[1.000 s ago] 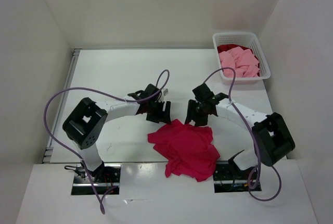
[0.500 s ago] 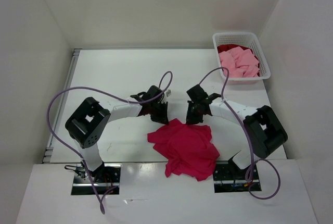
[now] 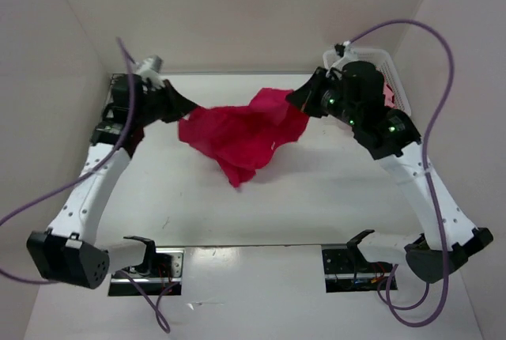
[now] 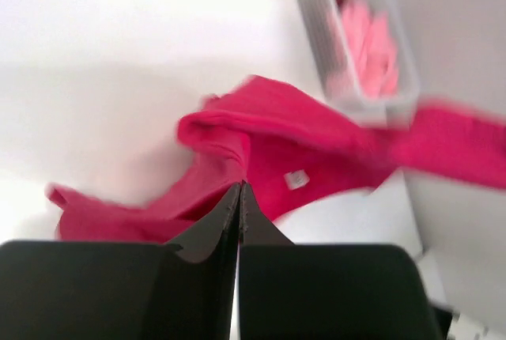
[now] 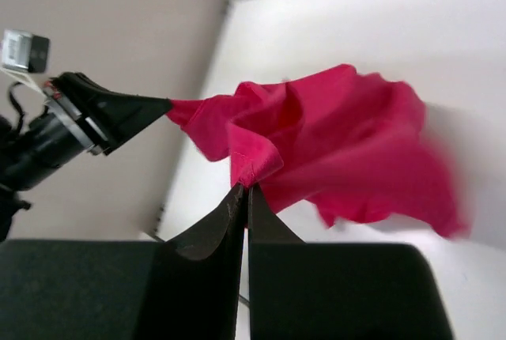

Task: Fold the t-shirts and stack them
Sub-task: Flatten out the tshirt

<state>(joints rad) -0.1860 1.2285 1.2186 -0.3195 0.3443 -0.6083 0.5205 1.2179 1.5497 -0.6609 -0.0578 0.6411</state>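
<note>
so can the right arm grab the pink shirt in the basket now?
Probably not: the right gripper is shut on the crimson shirt, stretched to the left gripper. The basket is close beside it.

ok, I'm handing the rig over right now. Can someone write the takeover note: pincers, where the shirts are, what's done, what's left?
Left pincer: shut on the crimson shirt.
Right pincer: shut on the same shirt, opposite side.
The crimson shirt hangs stretched between the two above the table, sagging and wrinkled. I can't tell whether its lowest tip touches down.
Light pink shirt: in the white basket, far right corner.
The dark red shirt is not clearly visible.
Done: one shirt is picked up and spread. Nothing is folded and there is no stack.
Left: lay it flat, fold it, then fold the other two and stack.
</note>
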